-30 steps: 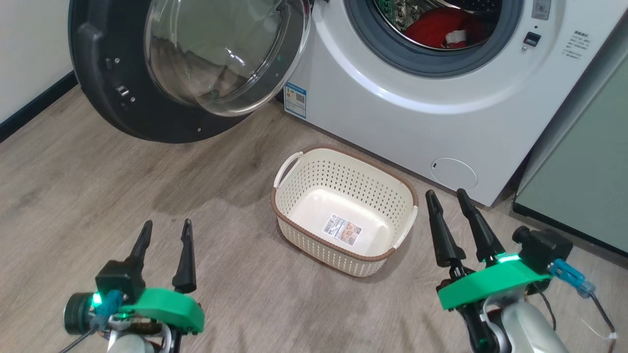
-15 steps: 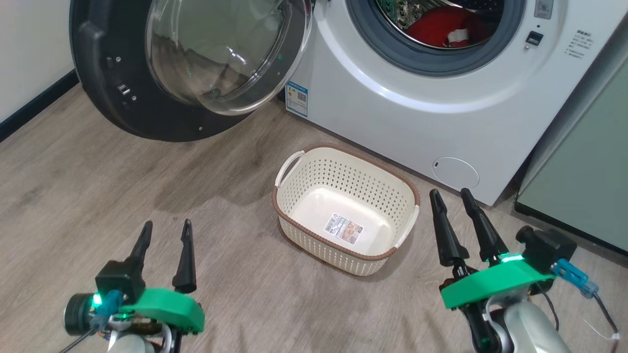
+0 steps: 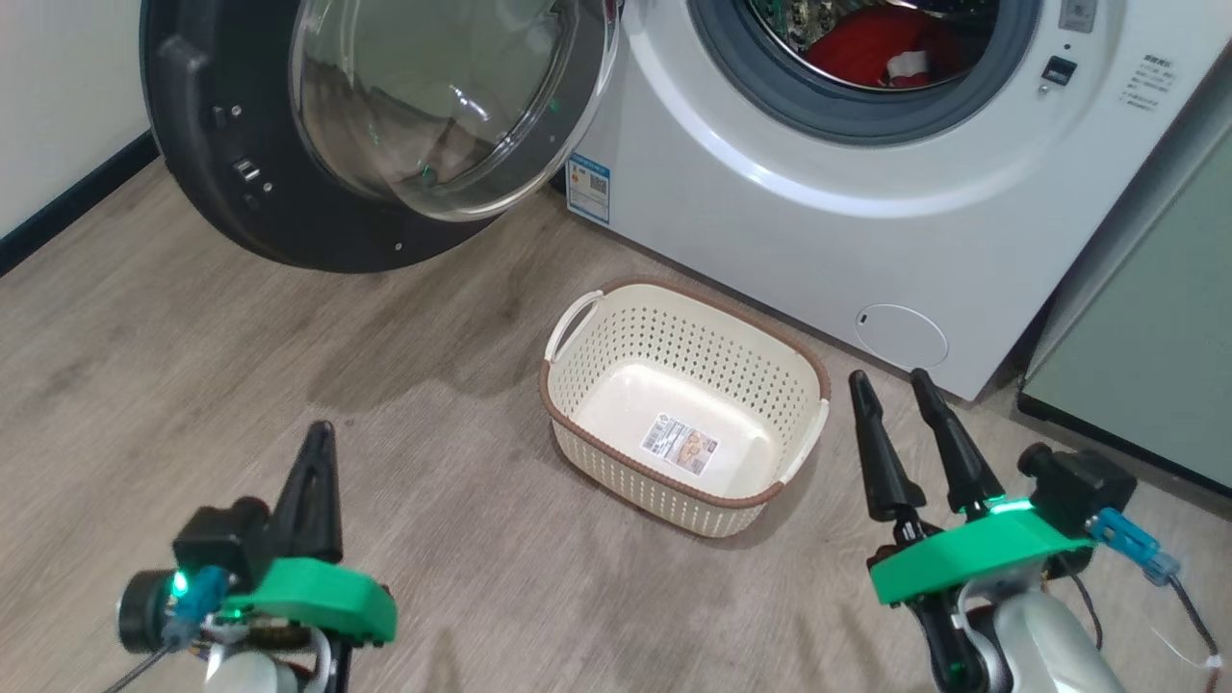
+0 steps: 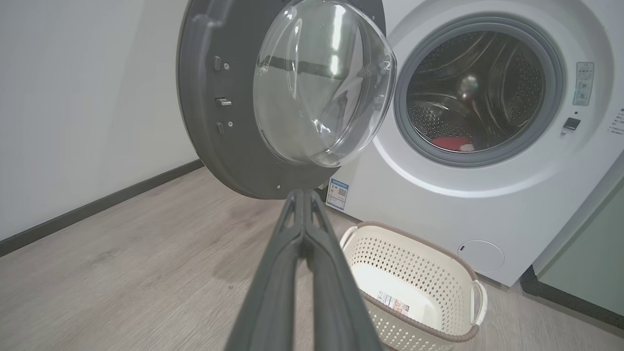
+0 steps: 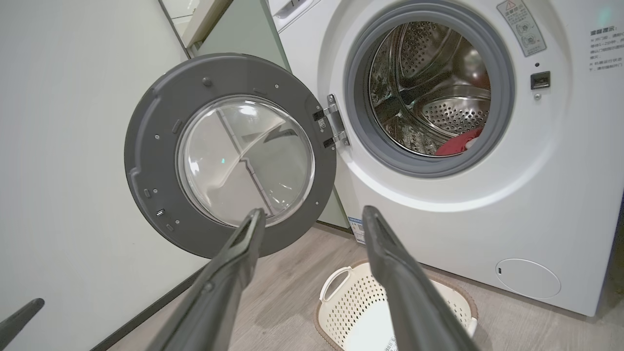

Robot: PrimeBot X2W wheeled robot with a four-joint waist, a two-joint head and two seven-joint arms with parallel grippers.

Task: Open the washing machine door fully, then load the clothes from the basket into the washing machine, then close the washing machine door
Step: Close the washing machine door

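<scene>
**Left tool closed, right tool open, red garment in the drum**

In the head view my left tool [image 3: 318, 435] sits at the lower left of the frame with its two dark fingers pressed together and nothing between them. The left wrist view shows the same: the left tool's fingers meet in a single point in mid-air, low in the centre of the frame. My right tool [image 3: 887, 377] is at the lower right, its fingers spread and holding nothing, with the tips just right of the basket [image 3: 693, 337]. In the right wrist view the fingers stand wide apart, only the right one crossing the basket.

The basket stands upright on the wooden floor [image 3: 192, 366] in the centre of the frame, between the two tools and just in front of the washing machine [image 3: 770, 231]. Its pale bottom is bare and carries a label sticker [image 3: 680, 443].

The washing machine door [image 3: 192, 144] hangs wide open at the upper left, hinged on the machine's left side, its domed glass window [image 3: 433, 96] facing me. A blue sticker [image 3: 588, 188] is on the machine's lower left corner and a round filter cover [image 3: 900, 335] is at the lower right of its front.

The clothes [image 3: 857, 48] lie inside the steel drum at the top of the frame. I see red fabric with a small white tag [image 3: 905, 65]. I can't make out a white garment. A pale green cabinet [image 3: 1155, 366] fills the right edge.
</scene>
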